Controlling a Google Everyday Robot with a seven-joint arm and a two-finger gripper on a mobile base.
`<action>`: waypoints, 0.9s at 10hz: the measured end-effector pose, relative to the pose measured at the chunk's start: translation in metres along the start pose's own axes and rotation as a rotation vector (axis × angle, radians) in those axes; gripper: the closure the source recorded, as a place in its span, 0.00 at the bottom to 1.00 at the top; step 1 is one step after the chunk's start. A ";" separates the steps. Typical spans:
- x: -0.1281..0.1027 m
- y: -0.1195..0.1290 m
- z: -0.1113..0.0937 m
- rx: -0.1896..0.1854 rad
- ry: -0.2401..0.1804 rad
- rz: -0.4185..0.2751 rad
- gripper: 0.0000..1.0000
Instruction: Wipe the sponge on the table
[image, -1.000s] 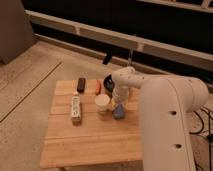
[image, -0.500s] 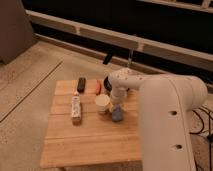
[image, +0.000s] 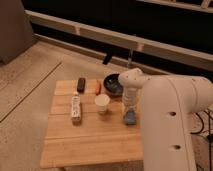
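Observation:
The sponge (image: 130, 118) is a small flat blue pad lying on the light wooden table (image: 90, 137), near its right edge and just right of a paper cup (image: 102, 103). My gripper (image: 129, 110) points down onto the sponge from directly above, at the end of the white arm (image: 170, 115) that fills the right side of the view. The gripper's body hides the sponge's far part. The arm also covers the table's right edge.
A white remote-like bar (image: 75, 108) lies at the table's left. A black rectangular block (image: 81, 84) and a small red-orange object (image: 98, 88) sit near the back edge. A dark bowl (image: 114, 85) stands behind the gripper. Speckled floor surrounds the table.
The gripper and the sponge under it have shifted mainly to the right, away from the paper cup. The other objects have stayed put.

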 end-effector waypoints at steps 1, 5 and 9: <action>-0.013 -0.005 0.001 0.013 -0.006 0.008 1.00; -0.066 -0.005 -0.018 0.043 -0.075 0.001 1.00; -0.073 0.073 -0.021 -0.058 -0.111 -0.093 1.00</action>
